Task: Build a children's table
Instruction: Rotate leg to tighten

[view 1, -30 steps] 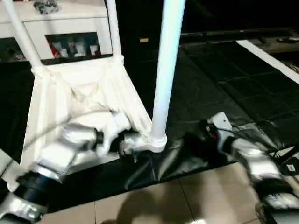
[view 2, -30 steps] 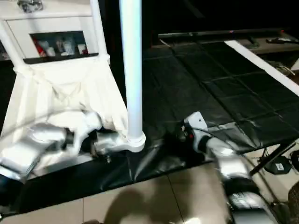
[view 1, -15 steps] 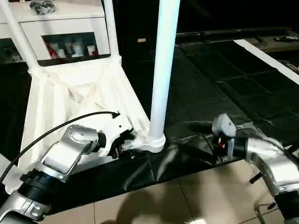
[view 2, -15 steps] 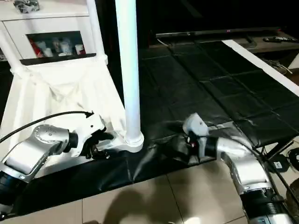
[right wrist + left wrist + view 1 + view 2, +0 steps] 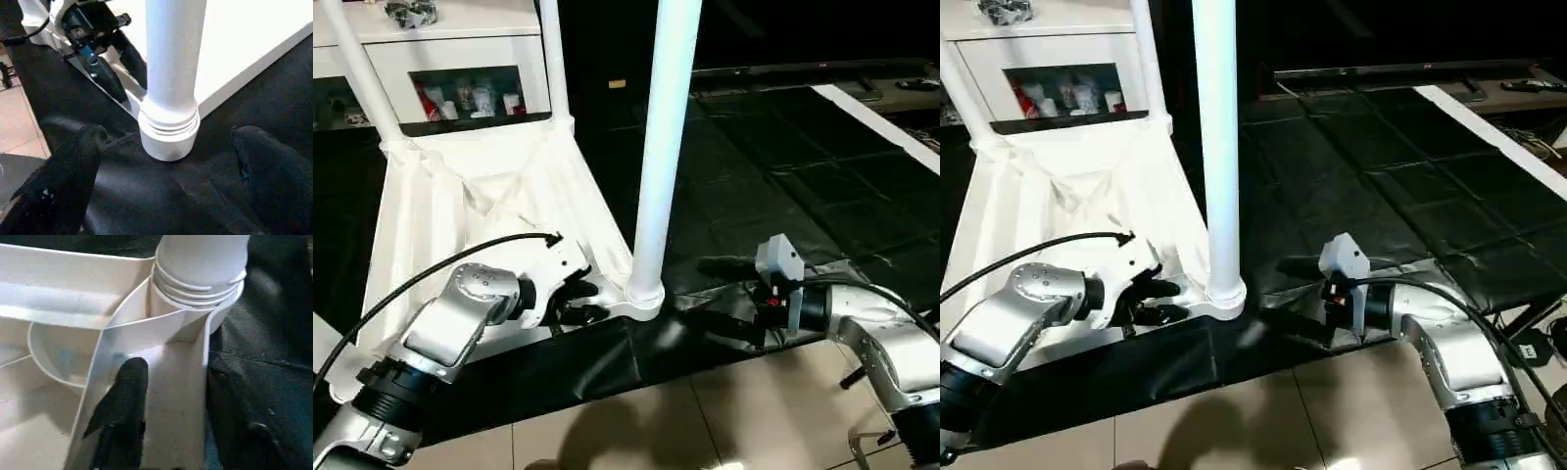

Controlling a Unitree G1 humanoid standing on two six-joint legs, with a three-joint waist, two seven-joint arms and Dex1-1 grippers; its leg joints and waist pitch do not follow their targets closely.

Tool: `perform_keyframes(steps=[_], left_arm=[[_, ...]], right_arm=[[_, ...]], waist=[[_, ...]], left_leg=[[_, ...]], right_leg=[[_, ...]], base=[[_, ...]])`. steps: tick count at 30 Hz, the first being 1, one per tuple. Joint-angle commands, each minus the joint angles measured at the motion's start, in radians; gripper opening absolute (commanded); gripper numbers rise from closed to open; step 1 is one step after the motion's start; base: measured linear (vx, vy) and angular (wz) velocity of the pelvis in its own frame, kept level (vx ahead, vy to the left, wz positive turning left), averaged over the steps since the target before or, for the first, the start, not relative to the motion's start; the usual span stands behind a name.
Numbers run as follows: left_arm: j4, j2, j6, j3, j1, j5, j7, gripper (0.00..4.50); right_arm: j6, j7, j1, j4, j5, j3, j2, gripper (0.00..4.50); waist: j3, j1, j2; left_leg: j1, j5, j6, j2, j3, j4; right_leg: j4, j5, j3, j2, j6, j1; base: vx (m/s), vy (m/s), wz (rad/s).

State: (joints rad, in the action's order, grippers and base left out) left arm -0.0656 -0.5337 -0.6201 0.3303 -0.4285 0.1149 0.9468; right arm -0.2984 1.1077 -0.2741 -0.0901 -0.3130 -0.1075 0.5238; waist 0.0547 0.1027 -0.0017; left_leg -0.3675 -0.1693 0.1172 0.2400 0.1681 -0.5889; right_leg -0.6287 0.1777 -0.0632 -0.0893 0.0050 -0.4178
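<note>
The children's table lies upside down on a black mat: a white tabletop [image 5: 440, 215] with its ribbed underside up. A white leg [image 5: 661, 147] stands upright in the near right corner socket [image 5: 644, 294]. Two more legs [image 5: 553, 59] rise at the far corners. My left gripper [image 5: 579, 302] is open at the tabletop's near edge, just left of that socket. In the left wrist view one finger [image 5: 129, 382] lies inside the rim and the other outside on the mat. My right gripper [image 5: 715, 294] is open, pointing at the leg's base from the right, its fingers [image 5: 83, 147] apart on either side of it without touching.
A white cabinet [image 5: 460, 59] with a glass door stands behind the tabletop. The black mat [image 5: 783, 166] stretches to the right, crossed by a white strip [image 5: 881, 122]. Tiled floor [image 5: 705, 421] lies in front of the mat's near edge.
My left gripper's fingers have drawn closer together over the tabletop's rim. My right gripper has swung left toward the leg's base.
</note>
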Motion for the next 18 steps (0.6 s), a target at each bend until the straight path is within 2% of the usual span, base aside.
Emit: perform_keyframes(steps=[1,3,4,6,7,12,13,16,18], left_arm=[[-0.009,0.004,0.004,-0.001,0.002,0.002,0.003,1.72],[-0.007,0.003,0.000,0.004,0.003,0.005,0.010,1.54],[-0.005,0.002,-0.002,0.007,0.003,0.006,0.014,1.51],[-0.001,-0.006,-0.005,0.015,0.005,0.006,0.023,1.48],[0.000,-0.008,-0.005,0.016,0.006,0.005,0.024,1.19],[0.006,-0.018,-0.004,0.018,0.012,0.011,0.042,0.94],[0.017,-0.025,-0.007,0.024,0.018,0.015,0.058,0.70],[0.025,-0.032,-0.006,0.035,0.022,0.010,0.072,0.66],[0.025,-0.032,-0.004,0.037,0.022,0.008,0.073,0.30]], right_arm=[[-0.015,-0.003,0.000,0.012,-0.012,-0.004,0.014,4.50],[-0.014,-0.004,0.001,0.012,-0.008,-0.006,0.013,4.50],[-0.014,-0.004,0.001,0.011,-0.007,-0.007,0.012,4.50],[-0.018,-0.004,0.001,0.013,-0.006,-0.007,0.012,4.50],[-0.020,-0.004,0.000,0.013,-0.006,-0.006,0.012,4.50],[-0.034,-0.006,0.001,0.020,-0.005,-0.008,0.009,4.50],[-0.035,-0.008,0.000,0.020,-0.003,-0.010,0.007,4.50],[-0.037,-0.009,-0.002,0.018,-0.003,-0.011,0.005,4.50],[-0.036,-0.010,-0.005,0.015,-0.002,-0.012,0.004,4.50]], waist=[[-0.065,0.003,-0.009],[-0.066,0.004,-0.009],[-0.066,0.005,-0.002],[-0.067,0.004,-0.006],[-0.067,0.004,-0.006],[-0.067,0.004,-0.006],[-0.067,0.004,-0.006],[-0.068,0.004,-0.007],[-0.067,0.004,-0.005]], left_leg=[[0.001,-0.229,-0.024,-0.021,0.016,0.066],[0.001,-0.230,-0.022,-0.021,0.016,0.066],[0.002,-0.230,-0.021,-0.021,0.015,0.066],[0.002,-0.230,-0.020,-0.022,0.016,0.065],[0.002,-0.230,-0.020,-0.021,0.016,0.066],[0.002,-0.225,-0.021,-0.022,0.016,0.065],[0.002,-0.223,-0.021,-0.022,0.016,0.065],[0.002,-0.221,-0.022,-0.021,0.016,0.065],[0.003,-0.225,-0.021,-0.020,0.016,0.065]], right_leg=[[0.087,0.289,0.030,-0.026,-0.158,0.054],[0.087,0.291,0.030,-0.027,-0.156,0.054],[0.086,0.286,0.030,-0.026,-0.159,0.053],[0.086,0.279,0.030,-0.026,-0.160,0.054],[0.086,0.277,0.030,-0.026,-0.162,0.054],[0.084,0.266,0.030,-0.025,-0.167,0.055],[0.084,0.266,0.030,-0.026,-0.166,0.055],[0.083,0.260,0.030,-0.026,-0.168,0.054],[0.083,0.262,0.030,-0.026,-0.169,0.054]], base=[[0.000,0.000,0.00],[0.000,0.000,0.00],[0.000,0.000,0.00],[0.000,0.000,0.00],[0.000,0.000,0.00],[0.000,0.000,0.00],[0.000,0.000,0.00],[0.000,0.000,0.00],[0.000,0.000,0.00]])
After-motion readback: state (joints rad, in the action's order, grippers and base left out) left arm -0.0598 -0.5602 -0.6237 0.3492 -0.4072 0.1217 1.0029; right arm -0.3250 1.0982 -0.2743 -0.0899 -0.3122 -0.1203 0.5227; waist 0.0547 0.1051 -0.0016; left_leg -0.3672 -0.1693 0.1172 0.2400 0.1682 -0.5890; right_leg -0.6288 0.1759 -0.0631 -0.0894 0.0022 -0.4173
